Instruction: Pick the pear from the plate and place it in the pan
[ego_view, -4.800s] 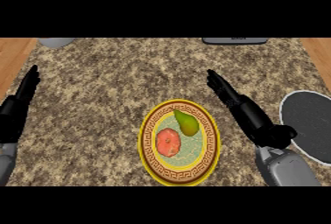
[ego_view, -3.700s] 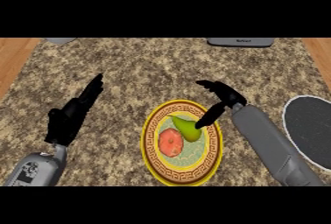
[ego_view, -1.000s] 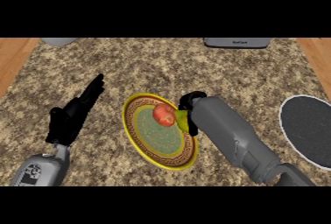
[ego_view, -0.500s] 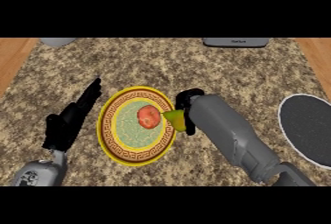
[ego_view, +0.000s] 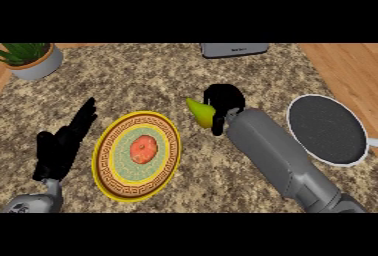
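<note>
My right hand (ego_view: 224, 106) is curled round the green pear (ego_view: 198, 111), holding it above the counter between the plate and the pan. The pear's narrow end sticks out to the left of the fingers. The yellow patterned plate (ego_view: 118, 177) lies at lower left with a red-orange fruit (ego_view: 143, 149) in its middle. The dark round pan (ego_view: 327, 129) with a white rim sits at the right. My left hand (ego_view: 65, 144) rests open, fingers straight, just left of the plate.
A potted plant (ego_view: 29, 57) stands at the back left corner. A grey appliance (ego_view: 235, 49) sits at the back edge. Wooden floor (ego_view: 345, 65) shows beyond the counter's right side.
My right hand took the pear off the plate and has carried it rightward, away from the plate and nearer the pan. The view has shifted, so the plate appears further left.
</note>
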